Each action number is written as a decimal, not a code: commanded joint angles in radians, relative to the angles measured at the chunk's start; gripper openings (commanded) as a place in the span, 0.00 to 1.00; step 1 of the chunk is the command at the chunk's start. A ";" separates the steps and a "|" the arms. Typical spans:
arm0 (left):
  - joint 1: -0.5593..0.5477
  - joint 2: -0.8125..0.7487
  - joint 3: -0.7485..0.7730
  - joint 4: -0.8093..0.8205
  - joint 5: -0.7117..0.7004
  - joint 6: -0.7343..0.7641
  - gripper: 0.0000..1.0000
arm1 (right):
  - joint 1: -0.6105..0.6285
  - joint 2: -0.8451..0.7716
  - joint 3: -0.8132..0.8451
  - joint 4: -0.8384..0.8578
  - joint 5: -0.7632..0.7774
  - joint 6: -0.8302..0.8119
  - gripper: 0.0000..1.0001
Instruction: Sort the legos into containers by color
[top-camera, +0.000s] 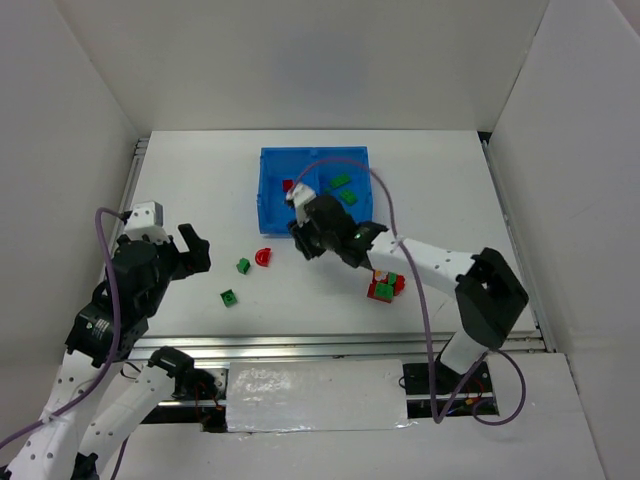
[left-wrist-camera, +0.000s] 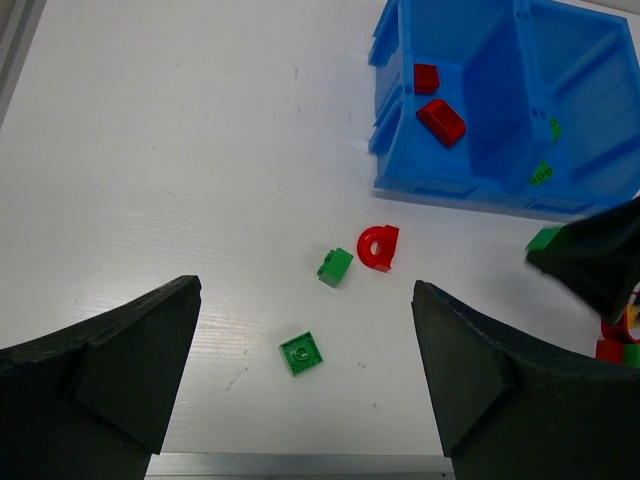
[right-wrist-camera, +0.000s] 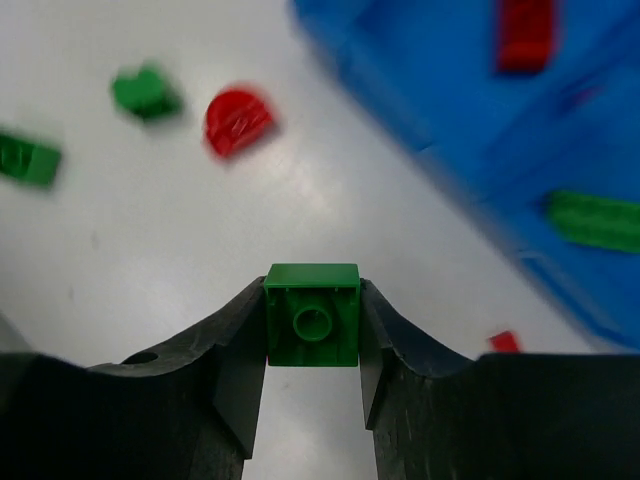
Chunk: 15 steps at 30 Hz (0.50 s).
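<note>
Right, starting at your left: the left gripper (top-camera: 196, 248) hangs over the table with its jaws spread wide and nothing between them. Just ahead of it lie two loose legos, the near green (top-camera: 229, 297) and the far green (top-camera: 243, 265), apart from each other. The red arch (top-camera: 263, 256) sits just beside the far green, not quite touching it.

Next comes the tray (top-camera: 270, 215). Its left compartment has the reds (left-wrist-camera: 441, 121) and its right compartment has the sorted greens (top-camera: 340, 182), so the colour rule is already set for you.

Now the live bit: your right gripper (right-wrist-camera: 312, 300) is clamped on a held green (right-wrist-camera: 312, 325), with a finger pressed against each side of it. It's over the table just short of the tray's near wall, on the left-compartment side, and the wrist view is smeared behind it. I'd call this the carry step for a green.

Your next move, as I read it, is to clear the near wall, get past the divider into the right compartment, and only then let the jaws open. If you drop it early it lands among the reds.

Further right, by the forearm, a mixed pile (top-camera: 385, 285) of red and green waits, some of it apparently joined.

I can't read any brand, label or writing anywhere.
</note>
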 joint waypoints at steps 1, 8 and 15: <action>0.007 0.013 -0.008 0.049 0.018 0.025 0.99 | -0.149 -0.025 0.132 0.040 0.189 0.138 0.00; 0.022 0.030 -0.010 0.049 0.021 0.027 1.00 | -0.300 0.277 0.504 -0.140 0.266 0.169 0.13; 0.036 0.070 -0.008 0.055 0.045 0.034 1.00 | -0.366 0.440 0.736 -0.232 0.283 0.166 0.57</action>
